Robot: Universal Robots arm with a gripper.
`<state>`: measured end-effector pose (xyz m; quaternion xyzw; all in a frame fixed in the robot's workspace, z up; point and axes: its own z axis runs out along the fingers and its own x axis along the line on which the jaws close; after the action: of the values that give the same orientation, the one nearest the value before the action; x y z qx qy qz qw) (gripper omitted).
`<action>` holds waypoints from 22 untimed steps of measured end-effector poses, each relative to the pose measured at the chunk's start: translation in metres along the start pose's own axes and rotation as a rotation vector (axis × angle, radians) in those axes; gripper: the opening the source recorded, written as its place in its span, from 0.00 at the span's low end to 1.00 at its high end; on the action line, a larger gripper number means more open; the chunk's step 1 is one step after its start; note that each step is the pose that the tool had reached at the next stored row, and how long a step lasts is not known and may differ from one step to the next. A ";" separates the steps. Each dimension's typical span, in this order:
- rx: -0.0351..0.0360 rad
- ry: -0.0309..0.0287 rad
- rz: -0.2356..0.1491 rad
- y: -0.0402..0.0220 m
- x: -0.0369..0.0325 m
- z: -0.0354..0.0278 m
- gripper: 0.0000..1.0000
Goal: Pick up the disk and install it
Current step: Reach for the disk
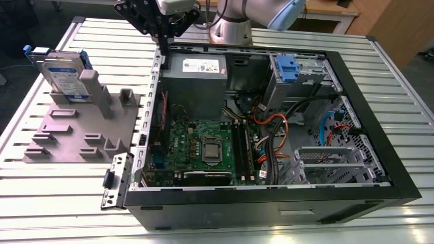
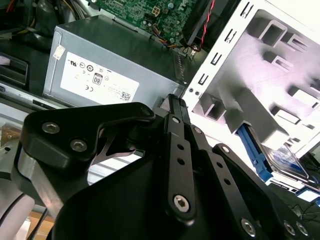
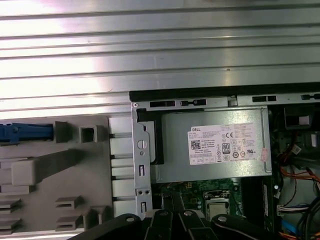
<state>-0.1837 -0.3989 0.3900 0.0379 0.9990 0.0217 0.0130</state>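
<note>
Disk [image 1: 62, 72] standing on end in grey fixture [image 1: 68, 133], exterior view's left.
Long axis near vertical, blue tab uppermost; claw [image 2: 173, 102] closed, empty, over computer case [image 1: 352, 96] edge.

disk [image 1: 64, 73] upright on fixture [image 1: 74, 129], case [image 1: 271, 202] beside

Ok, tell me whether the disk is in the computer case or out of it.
Out. The disk stands on edge in the grey fixture on the exterior view's left, outside the open computer case.
</note>
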 end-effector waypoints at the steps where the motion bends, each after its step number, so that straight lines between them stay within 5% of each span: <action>1: 0.0000 0.0000 0.000 0.0000 0.0006 0.0001 0.11; 22: 0.0000 0.0000 0.000 -0.0011 0.0136 0.0011 0.11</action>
<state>-0.1973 -0.3989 0.3885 0.0379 0.9990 0.0217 0.0130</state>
